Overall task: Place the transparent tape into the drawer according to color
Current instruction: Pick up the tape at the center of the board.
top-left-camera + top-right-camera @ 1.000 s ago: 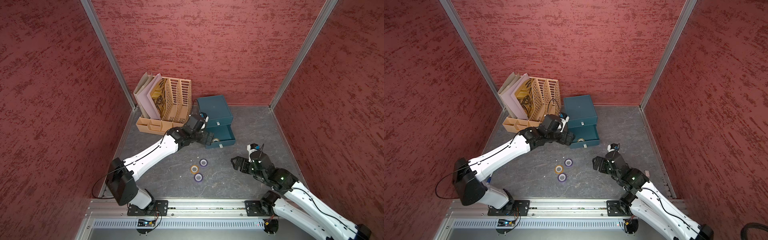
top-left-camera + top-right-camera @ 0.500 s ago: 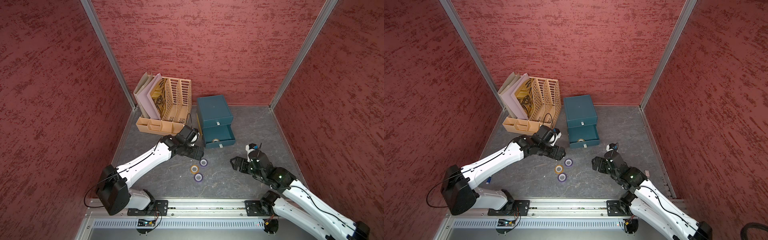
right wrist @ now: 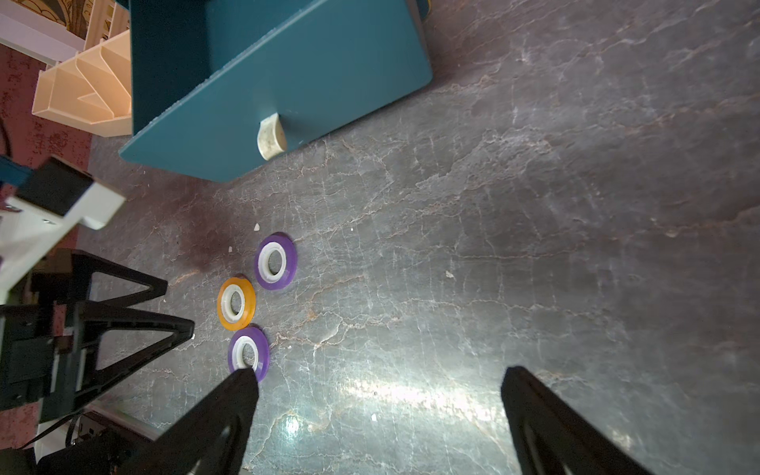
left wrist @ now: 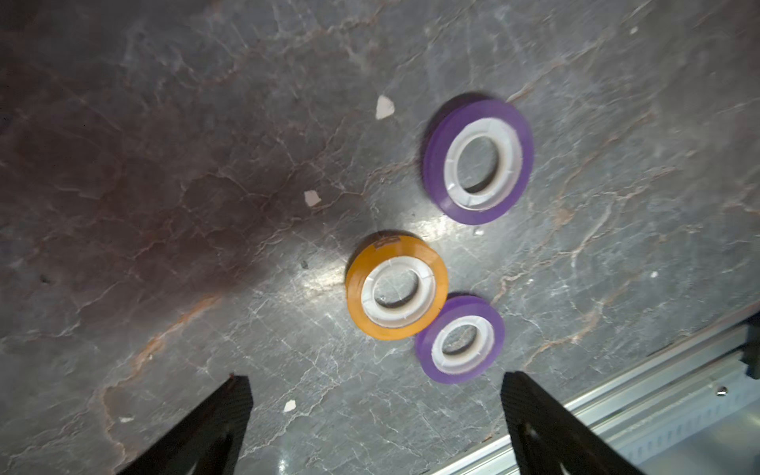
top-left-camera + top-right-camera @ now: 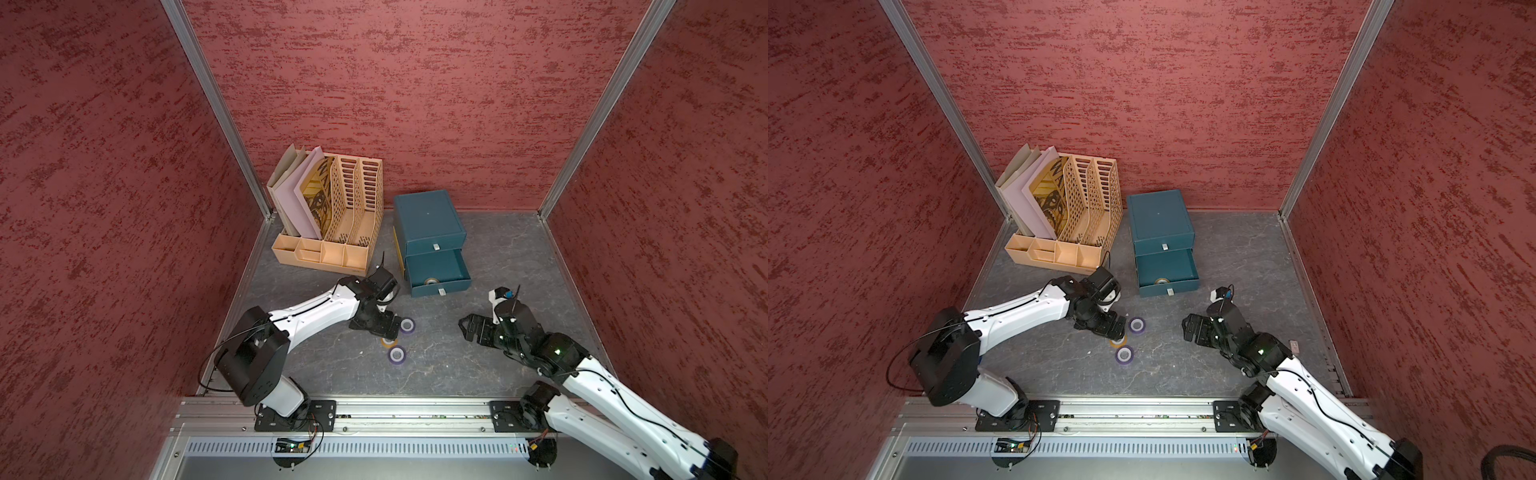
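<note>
Grey floor (image 5: 457,374), lower centre in both top views: orange roll (image 5: 389,342) between upper purple roll (image 5: 407,325) and lower purple roll (image 5: 396,354). Left gripper (image 4: 376,380), right gripper (image 3: 380,373): jaws spread, empty.

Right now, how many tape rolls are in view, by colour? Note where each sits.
Purple: 2, both on the tabletop: one purple roll, another purple roll.
Orange-yellow: 2: loose orange-yellow roll on the tabletop, stowed roll in the open drawer, its colour less certain.
Red: 0 in view.
Total: 4.
</note>
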Available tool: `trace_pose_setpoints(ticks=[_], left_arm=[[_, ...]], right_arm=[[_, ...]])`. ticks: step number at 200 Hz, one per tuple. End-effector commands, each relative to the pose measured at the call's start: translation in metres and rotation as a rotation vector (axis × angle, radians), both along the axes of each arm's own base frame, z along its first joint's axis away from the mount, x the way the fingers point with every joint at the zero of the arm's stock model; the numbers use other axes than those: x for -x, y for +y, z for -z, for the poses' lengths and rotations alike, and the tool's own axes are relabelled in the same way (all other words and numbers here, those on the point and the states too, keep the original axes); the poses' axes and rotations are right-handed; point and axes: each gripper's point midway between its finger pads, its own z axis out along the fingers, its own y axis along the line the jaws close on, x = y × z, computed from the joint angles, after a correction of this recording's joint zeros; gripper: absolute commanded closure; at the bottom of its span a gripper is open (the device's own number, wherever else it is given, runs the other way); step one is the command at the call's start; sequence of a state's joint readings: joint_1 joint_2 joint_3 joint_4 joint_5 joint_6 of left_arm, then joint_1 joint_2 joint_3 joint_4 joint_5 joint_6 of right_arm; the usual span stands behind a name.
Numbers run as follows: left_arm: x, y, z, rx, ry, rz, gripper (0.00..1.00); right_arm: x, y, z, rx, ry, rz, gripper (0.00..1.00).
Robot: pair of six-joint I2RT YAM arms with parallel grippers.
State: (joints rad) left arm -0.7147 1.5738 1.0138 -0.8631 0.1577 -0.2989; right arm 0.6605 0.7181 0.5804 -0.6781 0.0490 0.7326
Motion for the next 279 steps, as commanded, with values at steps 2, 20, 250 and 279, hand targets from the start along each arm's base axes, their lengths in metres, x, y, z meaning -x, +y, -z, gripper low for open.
trace_pose_setpoints(ticks=[2,20,250,279], left_arm=[[-0.005,0.001,0.003,-0.019,0.010,0.010,0.03],[-0.009,0.002,0.008,-0.035,0.016,0.012,0.11],[-0.012,-0.010,0.048,-0.109,0.041,0.029,0.65],[-0.012,-0.007,0.050,-0.138,0.028,0.033,0.72]], right_arm=[[-0.002,0.007,-0.015,-0.027,-0.039,-0.024,0.01],[-0.001,0.006,-0.015,-0.026,-0.039,-0.022,0.01],[0.003,-0.002,-0.003,-0.014,-0.020,0.010,0.02],[0.003,-0.002,-0.003,-0.014,-0.020,0.012,0.02]])
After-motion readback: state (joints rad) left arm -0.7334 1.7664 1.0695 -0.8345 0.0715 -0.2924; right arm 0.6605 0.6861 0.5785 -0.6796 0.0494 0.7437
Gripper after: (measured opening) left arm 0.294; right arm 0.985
